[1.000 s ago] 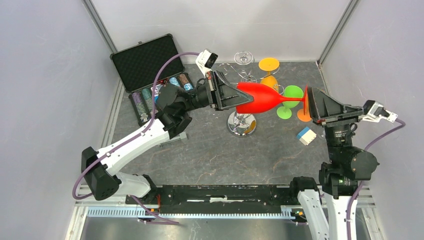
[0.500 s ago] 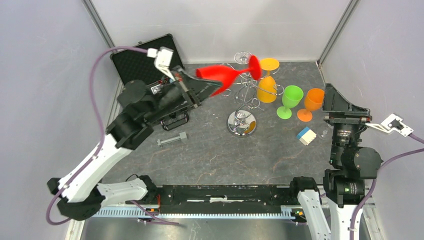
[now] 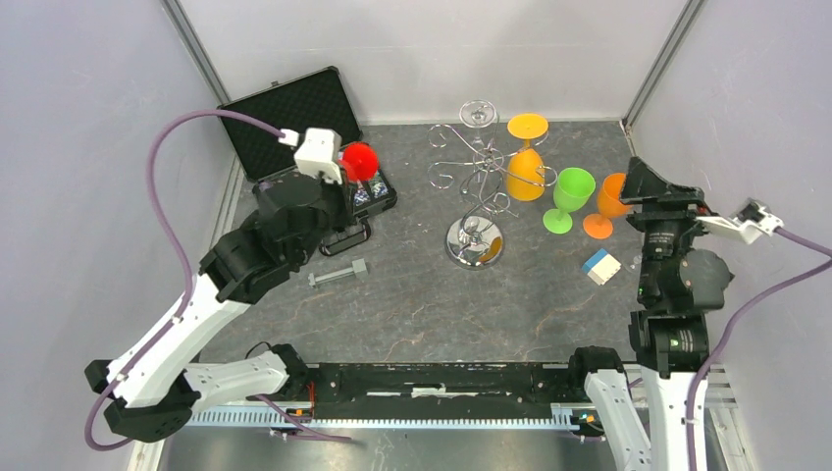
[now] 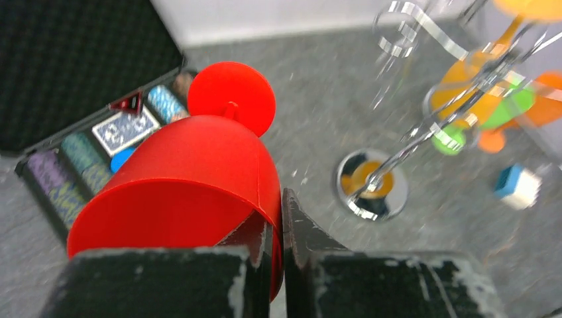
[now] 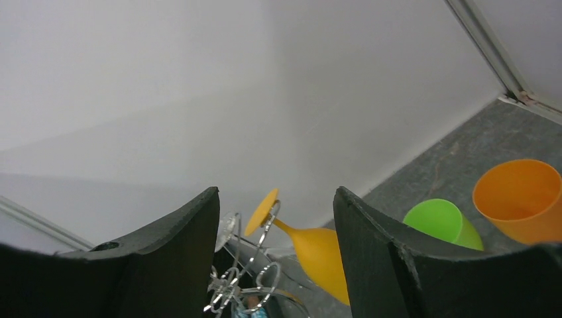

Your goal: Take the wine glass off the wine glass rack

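While in jaws, red wine glass [image 4: 192, 172]

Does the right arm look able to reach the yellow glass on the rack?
Likely yes: right gripper open, yellow glass framed between its fingers; green glass and orange glass stand close by.

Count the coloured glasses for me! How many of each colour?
Red: 1, the red glass, held by the left gripper.
Orange: 2, the yellowish glass hanging on the rack and the orange glass standing on the table.
Green: 1, the green glass, standing.
Total: 4.
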`<action>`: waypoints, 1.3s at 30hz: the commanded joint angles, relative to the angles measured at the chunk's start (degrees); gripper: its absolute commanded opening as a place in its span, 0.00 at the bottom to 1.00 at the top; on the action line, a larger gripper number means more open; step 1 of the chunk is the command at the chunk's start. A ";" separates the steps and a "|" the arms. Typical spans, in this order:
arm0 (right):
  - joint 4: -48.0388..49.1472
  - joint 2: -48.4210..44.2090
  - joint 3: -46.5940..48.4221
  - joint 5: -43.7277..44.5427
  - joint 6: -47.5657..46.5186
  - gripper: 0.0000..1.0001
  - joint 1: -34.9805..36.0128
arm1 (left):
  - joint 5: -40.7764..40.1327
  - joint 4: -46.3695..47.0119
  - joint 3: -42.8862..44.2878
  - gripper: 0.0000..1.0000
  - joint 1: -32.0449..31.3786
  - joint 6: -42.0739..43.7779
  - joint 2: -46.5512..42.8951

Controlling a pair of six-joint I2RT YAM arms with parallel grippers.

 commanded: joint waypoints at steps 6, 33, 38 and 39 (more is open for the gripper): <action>-2.30 3.63 0.92 1.67 -3.62 0.68 0.00 | 13.77 -16.97 0.51 0.02 0.54 -0.09 6.61; -2.93 3.62 2.49 3.89 -8.08 0.70 0.00 | 29.64 -11.22 -3.87 0.12 13.12 0.42 27.36; -3.06 3.49 2.61 4.29 -8.70 0.71 -0.04 | 28.39 -11.91 -2.16 0.30 13.20 1.07 28.04; -3.06 3.46 2.74 4.21 -8.88 0.70 -0.05 | 27.97 -12.10 -1.73 0.32 13.17 1.24 27.84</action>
